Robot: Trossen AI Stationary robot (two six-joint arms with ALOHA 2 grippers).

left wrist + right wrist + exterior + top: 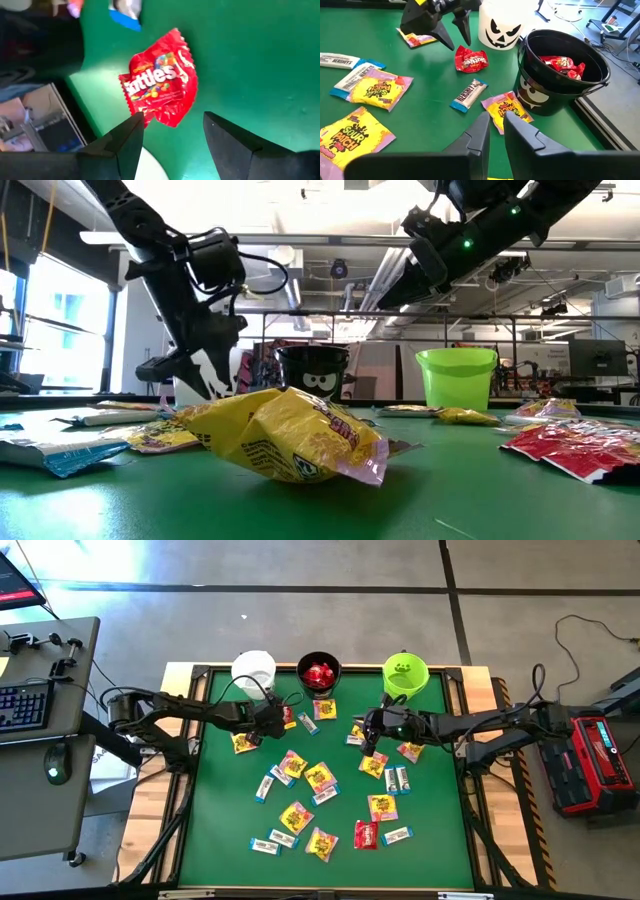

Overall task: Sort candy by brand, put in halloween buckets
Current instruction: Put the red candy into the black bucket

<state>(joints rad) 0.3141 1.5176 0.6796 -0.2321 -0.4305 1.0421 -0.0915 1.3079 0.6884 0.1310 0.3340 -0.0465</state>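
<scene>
Just in front of the white bucket [506, 25] and the black bucket [560, 70], at the far side of the table [430, 840], your left gripper [170, 135] hangs over a red packet [159, 85] with its jaws spread wide and empty. That red packet lies flat on the green, apart from both fingers, between the two buckets' near sides. Reckon it light, soft and crinkly: a thin foil pouch with loose sweets inside, so it will slide and buckle rather than resist. Its sealed edges are the flat, floppy part; the plumper middle gives you something to bite. I'd come straight down with the jaws either side of the belly and pinch across the narrow way, pressing lightly into the table so the lower edge cannot skate off.

The black bucket already holds red packets, so that looks like its home. Your right gripper [492, 132] is further along, above the scattered yellow-and-pink packets [375, 87] near the lime bucket [405, 673], jaws only a crack apart and holding nothing.
</scene>
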